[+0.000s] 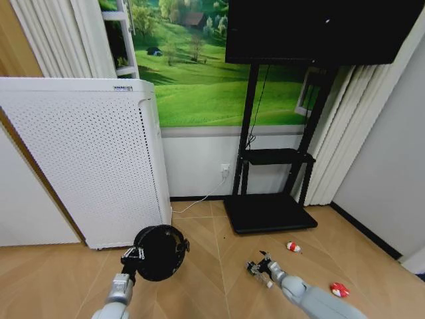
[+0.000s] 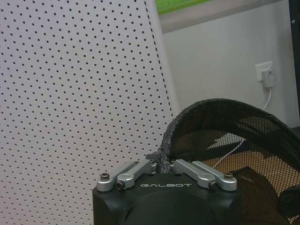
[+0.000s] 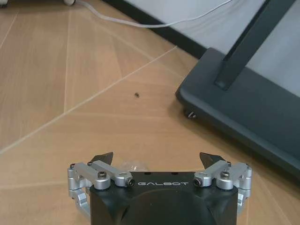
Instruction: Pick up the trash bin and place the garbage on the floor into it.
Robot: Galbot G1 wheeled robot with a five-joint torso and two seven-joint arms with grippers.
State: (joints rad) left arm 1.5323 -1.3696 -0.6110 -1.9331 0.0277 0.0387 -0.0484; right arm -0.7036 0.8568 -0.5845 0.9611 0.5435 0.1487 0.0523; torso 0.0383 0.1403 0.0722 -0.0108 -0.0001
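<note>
I judge the main risk to be at the left end effector (image 2: 165,165); its fingers are closed to a narrow pinch on the rim of the small black round mesh trash bin (image 1: 159,252), and that thin, crumpled-looking edge could slide out of so small a bite, or the bin could swing on the pinch and turn its mouth away from the drop. The bin hangs off the floor, extending forward of that end effector, beside the large white perforated appliance (image 1: 86,159).

The second risk is at the right end effector (image 1: 259,269); its fingers stand wide apart and hold nothing, low over the wooden floor (image 3: 93,79). A small clear item (image 3: 132,165), which I take to be the clear bottle, lies on the floor directly beneath it, between the fingers and mostly hidden by the end effector body; a round, light item may roll or squirt aside if the fingers close off-centre.

The small red-and-white wrapper-like piece (image 1: 293,247) lies just beyond the right end effector, near the black TV stand base (image 1: 269,212); the red piece (image 1: 339,290) lies on its outer side, well apart.
</note>
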